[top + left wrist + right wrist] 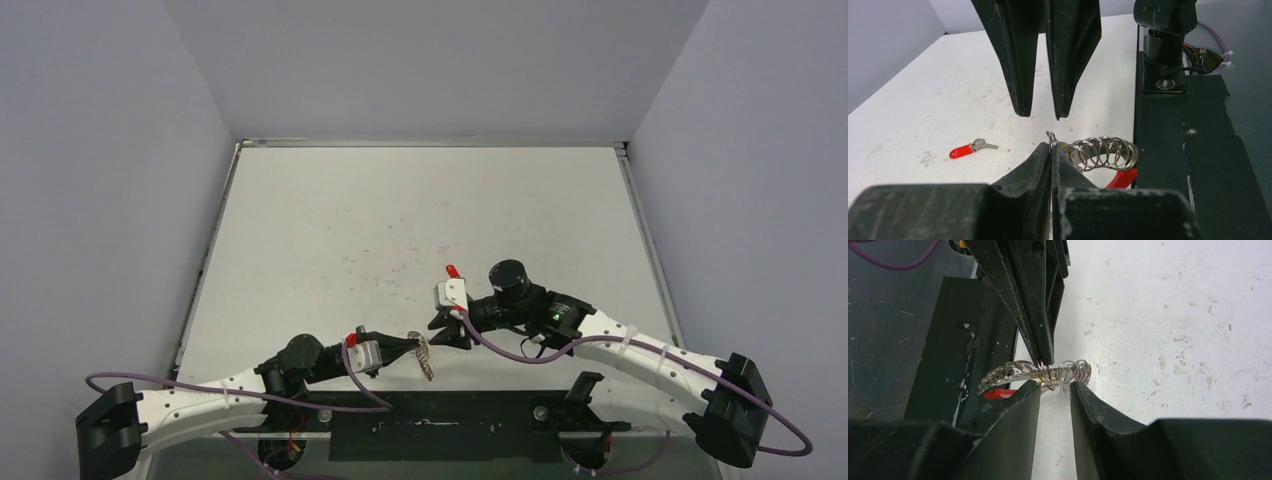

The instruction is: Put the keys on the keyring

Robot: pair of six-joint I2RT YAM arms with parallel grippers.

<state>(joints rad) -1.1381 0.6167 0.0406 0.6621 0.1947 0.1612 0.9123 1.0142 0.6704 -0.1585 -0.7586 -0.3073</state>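
The keyring (1105,152), a loop of silvery coiled wire with a red sleeve (1122,178), hangs just above the table's near edge. My left gripper (1052,146) is shut on one strand of it. A bit of yellow (1047,371) shows among the coils. In the right wrist view the keyring (1018,371) lies just past the fingertips of my right gripper (1055,385), which is open with only the table showing in its gap. A key with a red head (970,148) lies flat on the table, also seen from above as the red key (453,271) beyond the right gripper (437,328).
A black mounting plate (1188,165) with bolts runs along the table's near edge under the keyring. The right arm's base post (1163,45) stands on it. Grey walls close in the white table (420,210) on three sides.
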